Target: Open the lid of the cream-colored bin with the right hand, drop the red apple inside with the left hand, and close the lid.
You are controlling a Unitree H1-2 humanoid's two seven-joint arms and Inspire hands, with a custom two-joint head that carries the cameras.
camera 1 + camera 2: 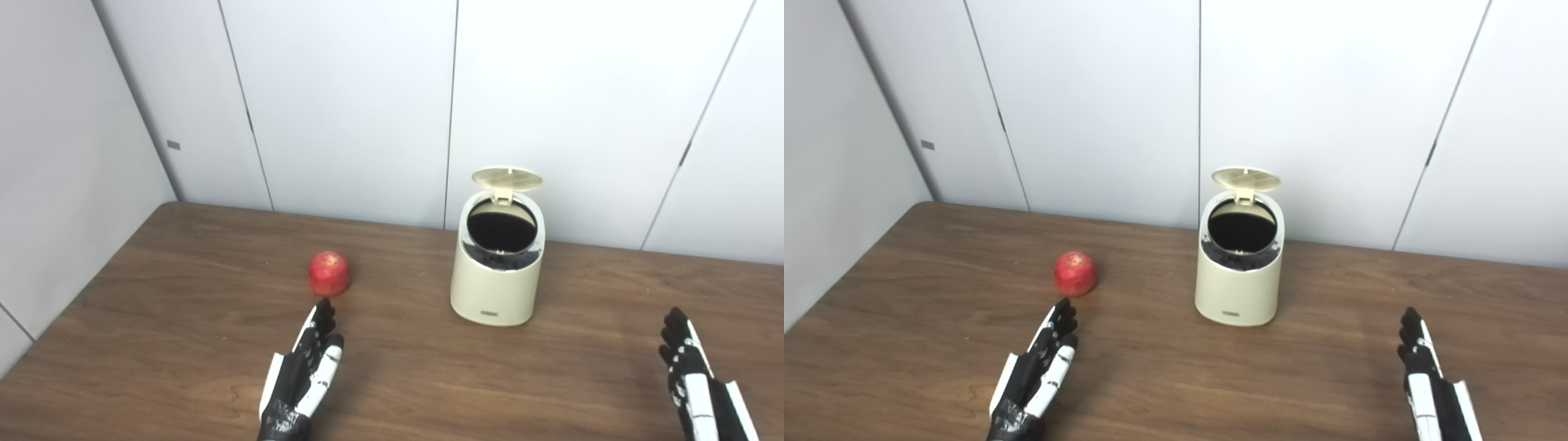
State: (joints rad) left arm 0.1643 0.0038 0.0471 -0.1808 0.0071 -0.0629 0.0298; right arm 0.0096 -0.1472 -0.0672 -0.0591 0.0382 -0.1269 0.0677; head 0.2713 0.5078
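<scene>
The cream-colored bin stands on the brown table, its lid flipped up at the back and its dark inside showing. A red apple rests on the table to the bin's left. My left hand lies open just in front of the apple, fingertips a short way from it, holding nothing. My right hand is open near the front right of the table, well to the right of the bin and apart from it.
The wooden table runs back to pale wall panels right behind the bin. A side wall closes in along the table's left edge.
</scene>
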